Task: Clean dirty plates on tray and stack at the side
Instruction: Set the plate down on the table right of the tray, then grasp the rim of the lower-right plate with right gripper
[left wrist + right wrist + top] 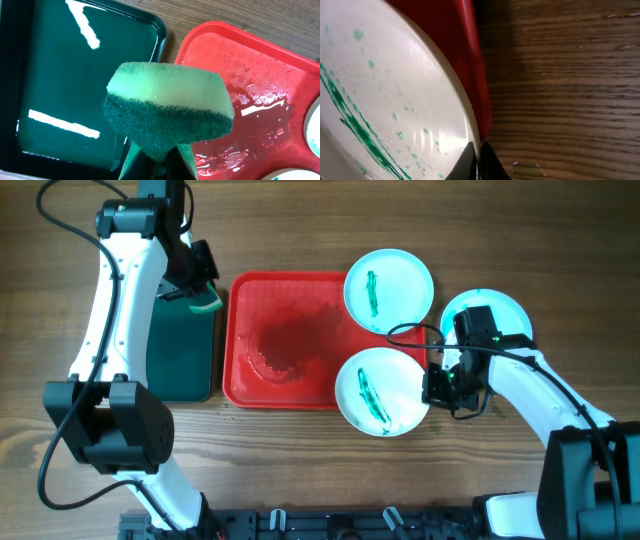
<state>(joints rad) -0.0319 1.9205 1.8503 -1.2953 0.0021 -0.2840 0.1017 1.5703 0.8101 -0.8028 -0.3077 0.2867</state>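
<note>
Left claw [200, 288] grips the sponge [167, 107] at upper left as right claw [437, 385] pinches the lower-right plate [380, 390]; scrubbing likely needs the sponge brought across.

Bright even light, glare on red tray [265, 107]

My pincer [477, 159] is pinching the rim of a green-streaked plate [385, 90] that is overlapping the red tray [481, 100], beside the wooden desk [570, 90].

The right arm [520, 380] hid part of the far-right plate [510, 308]. The sponge [167, 107] covered most of the left gripper [159, 166], and the frame edge cropped the lower plate [385, 85]
</note>
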